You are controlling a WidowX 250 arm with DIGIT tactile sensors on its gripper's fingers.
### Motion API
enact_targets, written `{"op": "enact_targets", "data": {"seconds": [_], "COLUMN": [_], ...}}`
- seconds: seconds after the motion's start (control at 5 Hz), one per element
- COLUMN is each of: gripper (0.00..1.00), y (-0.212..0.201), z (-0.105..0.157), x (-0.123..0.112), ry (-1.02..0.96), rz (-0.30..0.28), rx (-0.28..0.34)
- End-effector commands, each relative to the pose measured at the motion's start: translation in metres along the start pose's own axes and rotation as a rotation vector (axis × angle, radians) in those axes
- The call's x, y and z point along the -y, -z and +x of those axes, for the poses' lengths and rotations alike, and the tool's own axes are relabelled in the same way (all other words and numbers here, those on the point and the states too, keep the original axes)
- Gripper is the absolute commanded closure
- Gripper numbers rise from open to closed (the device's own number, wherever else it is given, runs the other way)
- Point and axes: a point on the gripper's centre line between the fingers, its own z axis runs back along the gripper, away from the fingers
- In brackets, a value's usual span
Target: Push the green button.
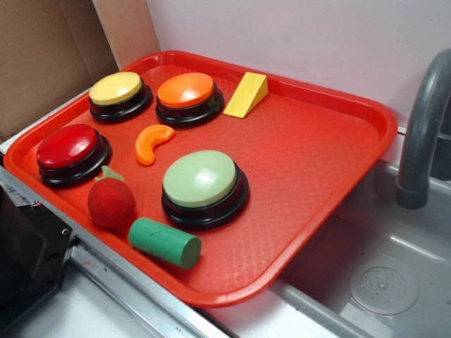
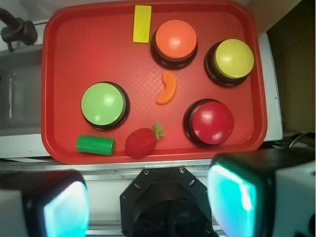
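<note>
Green button untouched on the red tray.
From the wrist view it sits at nine o'clock of the orange slice; jaws spread wide, released, hanging above the tray's near edge.

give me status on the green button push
Gripper open, high above the tray's near edge. Green button untouched. Strawberry and green cylinder close beside it, top clear.

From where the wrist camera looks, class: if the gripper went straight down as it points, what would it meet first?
Probably the black robot base below the gripper, not the green button; depth is unclear.
</note>
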Motion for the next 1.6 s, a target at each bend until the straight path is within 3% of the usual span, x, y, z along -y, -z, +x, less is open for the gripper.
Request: {"op": "enact_targets", "data": {"seconds": [0.0,0.2,0.4,0.6,0.8,1.0,1.2,1.4], "gripper": [0.00,0.00,0.00,0.00,0.00,0.00,0.00,0.00], "y": [0.000,0.034,0.071,0.097,0.119,0.139,0.178,0.190], "z": [0.000,0.030,0.040,0.041,0.045,0.047,0.052,0.061], "x": [0.000,0.032,0.062,0.077,0.080,0.059,0.058,0.070], "ry": [0.000,0.255,0.497,0.628,0.640,0.547,0.520,0.566], "rz": [0.000,0.028,0.067,0.152,0.112,0.009,-0.062,-0.032], "rx": [0.000,0.039,0.105,0.149,0.093,0.027,-0.012,-0.015]}}
